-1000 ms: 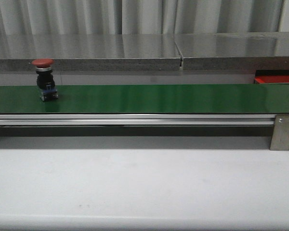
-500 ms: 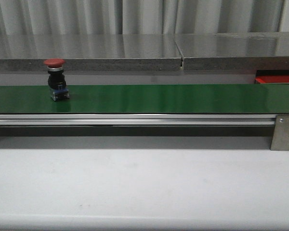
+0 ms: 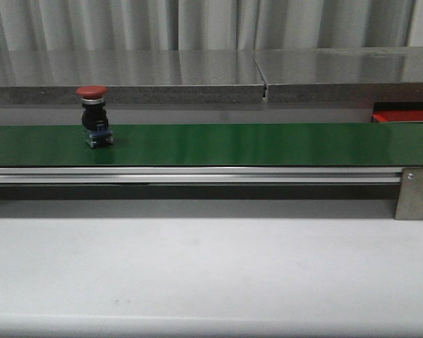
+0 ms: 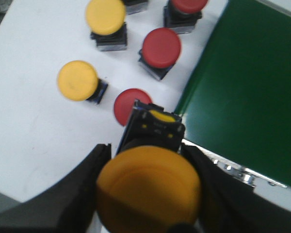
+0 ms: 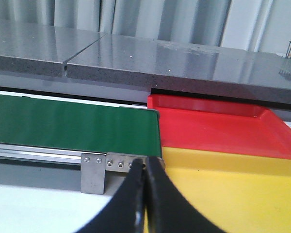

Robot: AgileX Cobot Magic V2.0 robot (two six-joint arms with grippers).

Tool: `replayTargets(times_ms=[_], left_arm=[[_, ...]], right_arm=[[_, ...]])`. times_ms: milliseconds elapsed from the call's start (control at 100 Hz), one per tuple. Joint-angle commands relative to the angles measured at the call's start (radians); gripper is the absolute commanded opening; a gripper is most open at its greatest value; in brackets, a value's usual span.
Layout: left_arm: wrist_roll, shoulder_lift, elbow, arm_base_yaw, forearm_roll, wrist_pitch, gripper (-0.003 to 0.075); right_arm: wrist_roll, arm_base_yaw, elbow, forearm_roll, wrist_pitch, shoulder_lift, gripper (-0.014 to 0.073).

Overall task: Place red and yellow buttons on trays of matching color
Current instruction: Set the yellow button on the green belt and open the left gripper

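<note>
In the front view only a small corner of the red tray (image 3: 403, 116) shows behind the end of the green belt (image 3: 268, 144); the rest is cut by the picture's edge. In the left wrist view the big yellow button (image 4: 148, 191) between the fingers (image 4: 82, 184) is blurred and cut at the edge, and it hides part of a red button (image 4: 128, 103). In the right wrist view the yellow tray (image 5: 233, 184) runs out of the picture.

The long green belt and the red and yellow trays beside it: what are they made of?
The long green belt looks like smooth rubbery or PVC sheet, with a soft sheen. The red tray and yellow tray seem moulded plastic: uniform colour, rounded low rims, matte-gloss surface.
</note>
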Motion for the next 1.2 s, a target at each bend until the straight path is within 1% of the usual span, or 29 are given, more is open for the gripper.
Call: replayTargets(times_ms=[0,170,280,400,550,810,880,930,1000,1040,1060,1070,1080,1110,1130,1140,1150,1190], left_arm=[[0.006,-0.008,-0.083,-0.043,-0.010,-0.006,0.0006],[0.008,0.130,-0.254,-0.120,-0.007,0.094,0.0006],[0.008,0.225,-0.348,-0.147,-0.007,0.154,0.0006],[0.008,0.299,-0.429,-0.167,-0.007,0.186,0.0006],[0.008,0.336,-0.463,-0.185,-0.009,0.183,0.0008],[0.008,0.365,-0.462,-0.189,-0.011,0.187,0.0012],[0.008,0.367,-0.462,-0.189,-0.011,0.189,0.0028],[0.008,0.367,-0.462,-0.189,-0.011,0.189,0.0075],[0.008,0.367,-0.462,-0.189,-0.013,0.189,0.0200],[0.008,0.367,-0.462,-0.189,-0.013,0.189,0.0307],[0.008,0.367,-0.462,-0.189,-0.013,0.191,0.0387],[0.008,0.367,-0.462,-0.189,-0.013,0.191,0.0387],[0.008,0.367,-0.462,-0.189,-0.013,0.191,0.0428],[0.013,0.367,-0.462,-0.189,-0.015,0.191,0.0507],[0.019,0.367,-0.462,-0.189,-0.015,0.193,0.0579],[0.019,0.367,-0.462,-0.189,-0.015,0.193,0.0579],[0.021,0.367,-0.462,-0.189,-0.017,0.193,0.0612],[0.024,0.367,-0.462,-0.189,-0.022,0.195,0.0689]], right_arm=[[-0.005,0.000,-0.023,-0.007,-0.075,-0.019,-0.0118],[-0.005,0.000,-0.023,-0.007,-0.075,-0.019,-0.0118],[-0.005,0.000,-0.023,-0.007,-0.075,-0.019,-0.0118],[-0.005,0.000,-0.023,-0.007,-0.075,-0.019,-0.0118],[-0.005,0.000,-0.023,-0.007,-0.075,-0.019,-0.0118],[-0.005,0.000,-0.023,-0.007,-0.075,-0.019,-0.0118],[-0.005,0.000,-0.023,-0.007,-0.075,-0.019,-0.0118],[-0.005,0.000,-0.023,-0.007,-0.075,-0.019,-0.0118],[-0.005,0.000,-0.023,-0.007,-0.075,-0.019,-0.0118],[-0.005,0.000,-0.023,-0.007,-0.075,-0.019,-0.0118],[-0.005,0.000,-0.023,-0.007,-0.075,-0.019,-0.0118],[-0.005,0.000,-0.023,-0.007,-0.075,-0.019,-0.0118],[-0.005,0.000,-0.023,-0.007,-0.075,-0.019,-0.0118],[-0.005,0.000,-0.023,-0.007,-0.075,-0.019,-0.0118],[-0.005,0.000,-0.023,-0.007,-0.075,-0.019,-0.0118],[-0.005,0.000,-0.023,-0.007,-0.075,-0.019,-0.0118],[-0.005,0.000,-0.023,-0.007,-0.075,-0.019,-0.0118],[-0.005,0.000,-0.023,-0.007,-0.075,-0.019,-0.0118]])
